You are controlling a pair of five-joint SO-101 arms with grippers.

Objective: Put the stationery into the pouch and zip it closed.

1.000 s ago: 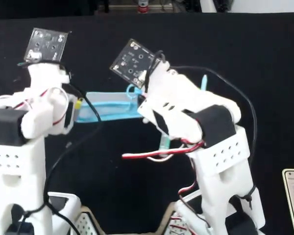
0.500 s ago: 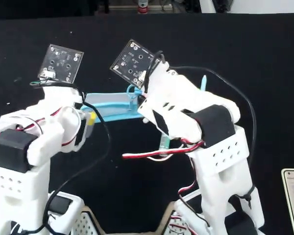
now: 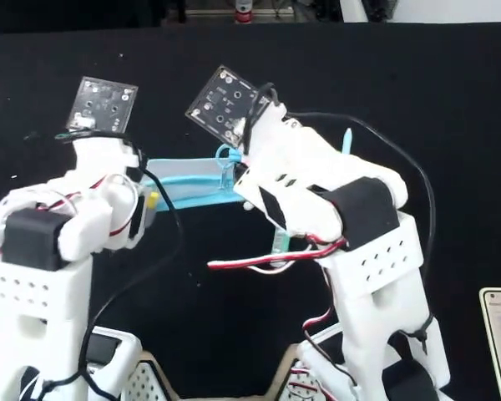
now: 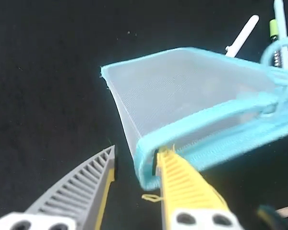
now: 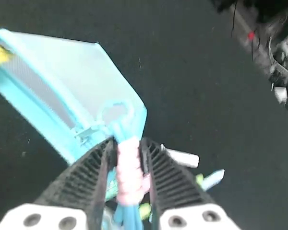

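The bench [image 3: 417, 92] is plain black. The pouch [image 4: 192, 91] is a pale, see-through whitish-blue mesh with a fine woven grid. It is bound all round in bright turquoise tape, and its zip band and ring-shaped loop [image 5: 116, 112] are the same turquoise. The cord [image 5: 129, 167] is pink and braided, with blue strands below it. The left gripper [image 4: 134, 155] has one grey ribbed finger edged in yellow and one yellow ribbed finger. The right gripper [image 5: 127, 141] has black ribbed fingers on white bases. The left arm [image 3: 75, 221] and right arm [image 3: 317, 180] are white with black blocks and red, white and black wires. One pen [image 4: 242, 36] is white.
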